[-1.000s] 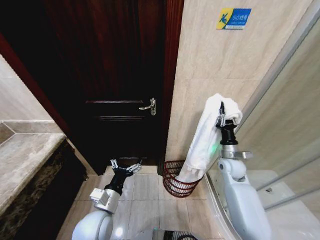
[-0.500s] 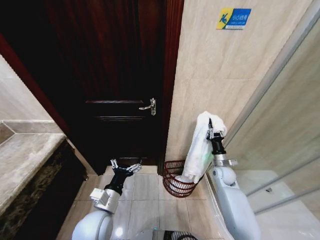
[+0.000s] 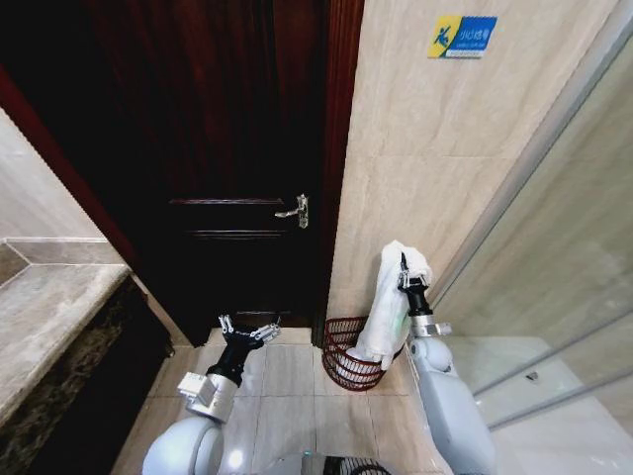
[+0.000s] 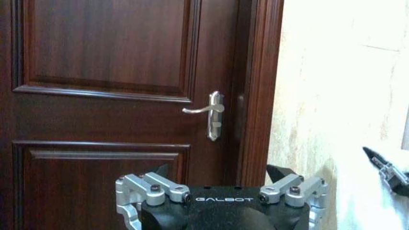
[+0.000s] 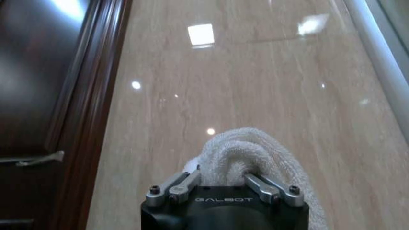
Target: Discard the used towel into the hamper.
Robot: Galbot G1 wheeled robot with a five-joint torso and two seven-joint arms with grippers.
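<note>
- right gripper [image 3: 401,269] raised beside the tiled wall [image 3: 435,148], above and just right of the hamper [image 3: 348,368]; fingers [image 5: 263,184] closed on the bunched top of the white towel [image 3: 388,312]; the right wrist view shows a fold of cloth bulging up between them
- towel hangs as one long drape from the gripper; its lower end reaches the hamper's rim on the right side and appears to dip inside; how deep cannot be told from the head view
- hamper stands on the floor tiles [image 3: 287,381] in the corner between the dark door [image 3: 227,148] and the wall; upright; the visible part of its interior looks otherwise empty
- left gripper [image 3: 247,330] held low in front of the door, well apart from the towel; fingers [image 4: 148,184] spread open, holding nothing; arm looks idle
- judgement: the task is at the lowering stage; towel over the hamper but not yet let go
- risk: most of the cloth hangs toward the hamper's right rim rather than its centre; if let go here the upper part could fold over the edge and slide to the floor, or drape down the outside
- risk: the hamper is light, of open bars; a falling or dragged weight of cloth on one side could tip it
- risk: terry loops may snag on the fingers when they part, so the towel could be lifted back out
- glass shower panel [image 3: 554,257] close on the arm's right; little room for swinging that way
</note>
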